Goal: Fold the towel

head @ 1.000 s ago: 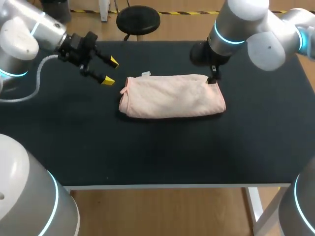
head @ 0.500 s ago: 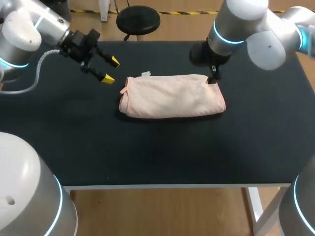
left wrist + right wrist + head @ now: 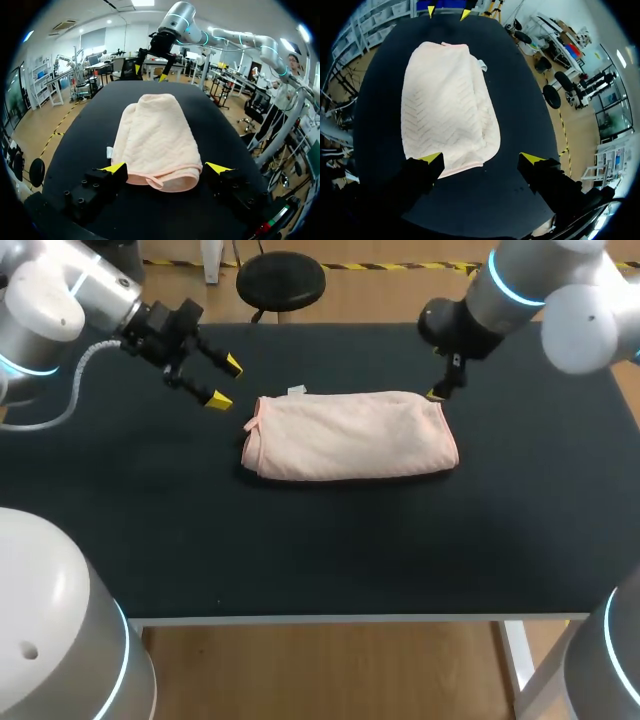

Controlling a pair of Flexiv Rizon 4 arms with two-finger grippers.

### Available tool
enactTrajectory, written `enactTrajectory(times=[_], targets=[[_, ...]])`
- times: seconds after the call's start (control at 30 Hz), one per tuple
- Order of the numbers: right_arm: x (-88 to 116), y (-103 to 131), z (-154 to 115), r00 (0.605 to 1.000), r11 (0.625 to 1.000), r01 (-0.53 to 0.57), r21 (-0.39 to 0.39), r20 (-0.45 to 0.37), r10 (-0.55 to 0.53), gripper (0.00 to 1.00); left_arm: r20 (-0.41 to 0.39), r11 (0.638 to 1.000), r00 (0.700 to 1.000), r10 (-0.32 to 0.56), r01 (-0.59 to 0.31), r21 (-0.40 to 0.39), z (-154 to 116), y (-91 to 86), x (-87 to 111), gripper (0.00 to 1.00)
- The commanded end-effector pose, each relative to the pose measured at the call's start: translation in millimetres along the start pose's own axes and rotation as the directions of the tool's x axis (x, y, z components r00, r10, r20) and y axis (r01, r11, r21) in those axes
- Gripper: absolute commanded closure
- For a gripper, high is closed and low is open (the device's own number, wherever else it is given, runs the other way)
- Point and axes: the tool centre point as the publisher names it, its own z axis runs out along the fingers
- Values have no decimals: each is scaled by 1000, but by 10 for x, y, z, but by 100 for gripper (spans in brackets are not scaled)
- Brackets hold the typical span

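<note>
Our left hand (image 3: 226, 382), wide open and empty, hangs at the towel's (image 3: 350, 435) ten o'clock, and our right hand (image 3: 481, 158), equally spread and empty, hovers at its one o'clock corner. The towel lies doubled over mid-surface (image 3: 330, 550), so we judge the folding done, or one fold short.

- towel (image 3: 350, 435): pale pink, faint chevron weave, slightly deeper pink edging
- tag (image 3: 297, 391) on the towel: white
- table (image 3: 300, 550): black top, white front edge
- left gripper (image 3: 225, 382) and right gripper (image 3: 481, 159): black fingers, bright yellow tips
- left arm (image 3: 50, 300) and right arm (image 3: 540, 290): silver-grey with glowing cyan rings
</note>
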Motion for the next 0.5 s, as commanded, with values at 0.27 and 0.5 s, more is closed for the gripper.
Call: enactTrajectory(times=[0.27,0.5], targets=[[25,-130,39,779,726,-619,-299,-347,522,0,0,1000,1000,1,-1,1,8,7,-8,0],[56,-148,69,748,706,-653,-275,-380,544,0,0,1000,1000,1,-1,1,8,7,-8,0]])
